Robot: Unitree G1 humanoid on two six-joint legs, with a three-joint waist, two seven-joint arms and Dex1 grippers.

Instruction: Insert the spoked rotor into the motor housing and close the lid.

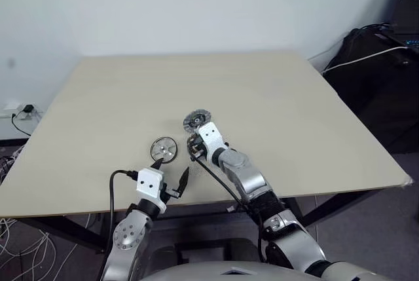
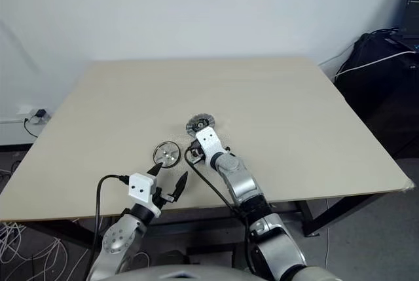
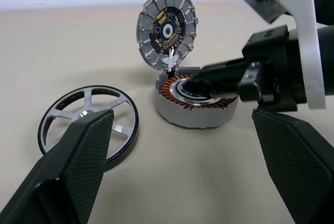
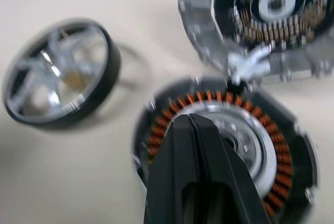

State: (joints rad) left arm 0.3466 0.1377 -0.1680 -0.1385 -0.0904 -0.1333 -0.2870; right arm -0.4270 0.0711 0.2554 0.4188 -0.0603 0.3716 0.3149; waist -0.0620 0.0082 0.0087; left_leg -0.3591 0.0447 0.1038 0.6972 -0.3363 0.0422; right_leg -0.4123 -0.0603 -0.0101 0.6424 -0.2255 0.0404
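The spoked rotor lies flat on the beige table, a shiny wheel with a dark rim. Just to its right sits the motor housing, its copper windings ringing a silvery centre. The ribbed lid stands nearly upright at the housing's far edge, joined there by a small white piece. My right gripper is shut, with its tips over the housing's centre and nothing between them. My left gripper is open near the table's front edge, just short of the rotor.
The table's front edge runs just below both grippers. A black bag with a white cable stands off the table's right side. Loose cables and a wall socket are on the left.
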